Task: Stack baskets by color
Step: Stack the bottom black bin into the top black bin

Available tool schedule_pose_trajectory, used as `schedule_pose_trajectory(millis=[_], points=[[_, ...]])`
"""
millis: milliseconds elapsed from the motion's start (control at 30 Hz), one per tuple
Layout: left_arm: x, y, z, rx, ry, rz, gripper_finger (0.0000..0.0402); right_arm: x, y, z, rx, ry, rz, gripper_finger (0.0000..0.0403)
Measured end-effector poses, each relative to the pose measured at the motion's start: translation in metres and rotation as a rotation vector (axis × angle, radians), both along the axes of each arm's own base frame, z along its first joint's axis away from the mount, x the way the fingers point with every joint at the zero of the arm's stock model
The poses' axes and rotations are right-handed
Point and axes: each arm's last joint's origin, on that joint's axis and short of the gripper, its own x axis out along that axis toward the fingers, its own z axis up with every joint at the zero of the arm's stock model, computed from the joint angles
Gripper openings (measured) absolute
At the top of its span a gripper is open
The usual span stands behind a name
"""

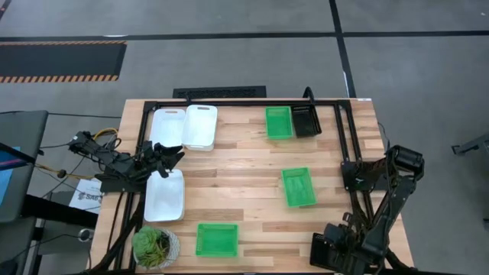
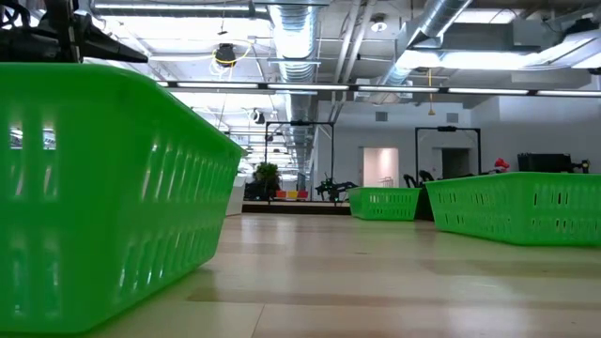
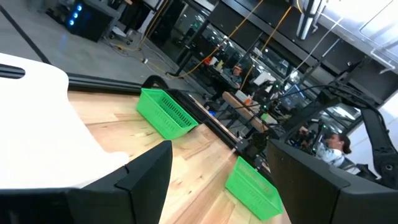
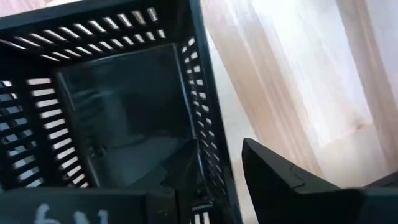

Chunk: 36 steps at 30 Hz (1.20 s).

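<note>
My right gripper (image 1: 336,248) points down at the table's near right corner over a black basket (image 4: 112,93), which stands on the wood. Its fingers are open and straddle one slotted side wall of the basket, one inside and one outside. My left gripper (image 1: 170,156) waits level and open at the left, above three white baskets (image 1: 168,126) (image 1: 200,126) (image 1: 164,195), holding nothing. Three green baskets (image 1: 279,122) (image 1: 298,187) (image 1: 217,239) stand apart on the table. A second black basket (image 1: 306,122) sits beside the far green one. My right gripper comes from above with one finger (image 4: 186,168) inside the black basket and the other (image 4: 280,180) outside its side wall (image 4: 208,124). Bare wood shows between the wall and the outer finger. Whether the inner finger touches the wall I cannot tell.
A potted green plant (image 1: 157,246) stands at the near left corner. A black metal frame (image 1: 229,103) runs along the table's far edge and down both sides. Bare wood lies in the table's middle, between the white and green baskets.
</note>
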Motion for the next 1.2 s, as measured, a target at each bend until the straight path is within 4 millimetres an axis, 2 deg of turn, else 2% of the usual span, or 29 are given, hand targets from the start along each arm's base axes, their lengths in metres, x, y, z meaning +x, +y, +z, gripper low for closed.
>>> schedule_pose_trajectory(millis=[400,667,867,967,1200], points=[[0.0,0.0,-0.002,0.009,0.017,0.009,0.0249,0.002,-0.002,0.0,-0.011,0.009,-0.011,0.0075],[0.0,0.0,-0.002,0.009,0.017,0.011,0.0249,0.011,-0.007,0.001,0.003,0.03,-0.053,0.0013],[0.0,0.0,-0.002,0.002,0.014,0.01,0.0249,0.021,-0.01,0.003,0.039,0.012,-0.094,0.0011],[0.0,0.0,-0.002,0.002,0.014,0.01,0.0249,0.024,-0.009,0.01,0.09,-0.013,-0.119,0.0005],[0.0,0.0,-0.002,0.002,0.013,0.009,0.0249,0.022,-0.015,0.053,0.231,-0.111,-0.211,0.0003]])
